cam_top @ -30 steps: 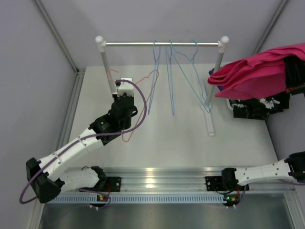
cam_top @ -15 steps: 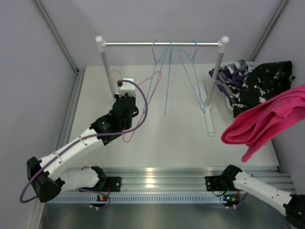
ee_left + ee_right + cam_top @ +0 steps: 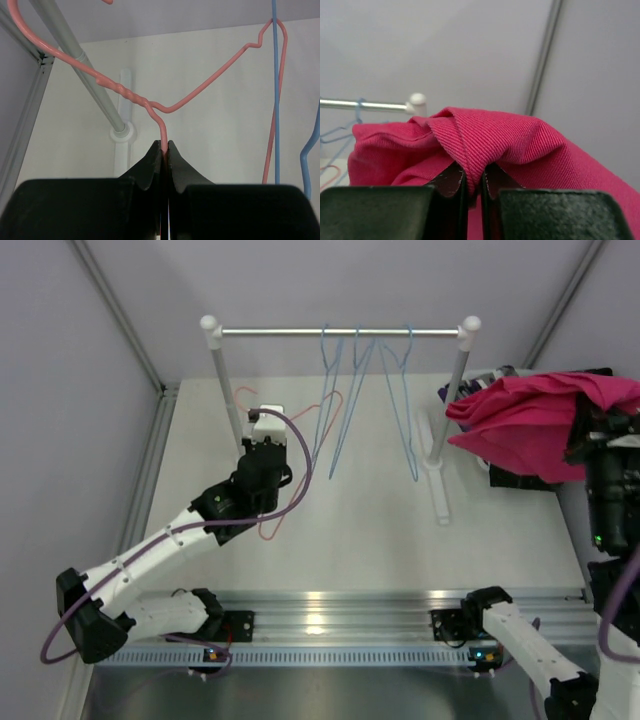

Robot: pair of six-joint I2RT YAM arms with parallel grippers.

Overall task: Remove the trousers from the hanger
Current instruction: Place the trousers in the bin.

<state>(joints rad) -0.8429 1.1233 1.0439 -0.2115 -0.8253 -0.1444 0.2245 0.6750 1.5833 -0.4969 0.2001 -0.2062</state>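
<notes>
The left arm [image 3: 150, 550] runs from its base at the near left corner, out to a bent elbow on the left, then well above the table [image 3: 380, 530] toward the rack. Left of its fingers the side wall and frame strut [image 3: 22, 125] stand close, so there is little room on that side. The left gripper [image 3: 164, 150] has its fingers pressed together on the wire of the one pink hanger [image 3: 163, 134]. The hanger's twisted neck rises just beyond the fingertips, and its hook curves past the left of the rack's two posts [image 3: 95, 87].

To the right of those fingers three blue hangers [image 3: 357, 340] hang from the rail [image 3: 280, 332], near the pink wire. Bare tabletop lies open between them and the arm bases.

Past the right post, the hot pink trousers [image 3: 520, 415] are draped near the table's far right edge, well apart from every hanger. They cover other cloth. A purple-patterned edge [image 3: 449, 394] and a black edge [image 3: 515, 478] peek out, but how many pairs lie under there cannot be told.

The right gripper [image 3: 470, 181] is nearly closed, pinching a fold of the pink cloth between its fingers. The right arm [image 3: 520, 635] leaves the near edge of the top view and rises again along the right wall.
</notes>
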